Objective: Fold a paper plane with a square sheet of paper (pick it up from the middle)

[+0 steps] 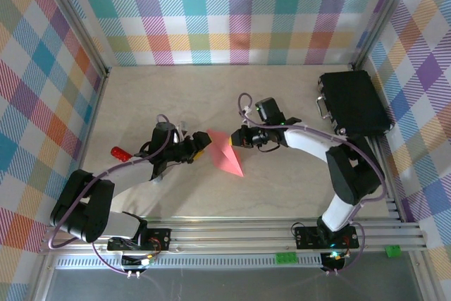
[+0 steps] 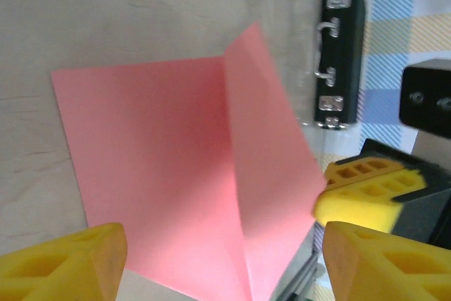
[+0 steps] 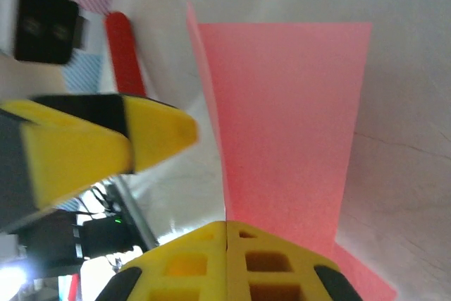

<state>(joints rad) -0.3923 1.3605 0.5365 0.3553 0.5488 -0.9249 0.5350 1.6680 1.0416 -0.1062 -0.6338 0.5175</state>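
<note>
On the left of the pale table [image 1: 282,192] lies a small red object [image 1: 120,153], well apart from the paper. Just right of it, the left gripper [image 1: 200,148] reaches toward the sheet. In the left wrist view its yellow fingers [image 2: 63,262] stand wide apart and clasp nothing, with the near edge of the paper between them.

The square sheet of paper [image 1: 227,154] is held above the middle of the table between the two grippers. It is salmon pink and partly folded. A straight crease runs across it; the larger part is lifted off the table and the narrower flap [image 2: 271,146] to the right of the crease tilts upward.

The right gripper [image 1: 238,139] meets the sheet from the other side. In the right wrist view its two yellow fingers [image 3: 275,273] press together with no gap, and the raised edge of the paper runs down into the seam between them, so it seems to pinch the sheet there.

At the far right a black case [image 1: 354,102] with metal latches lies beside the checked wall, well clear of the paper
</note>
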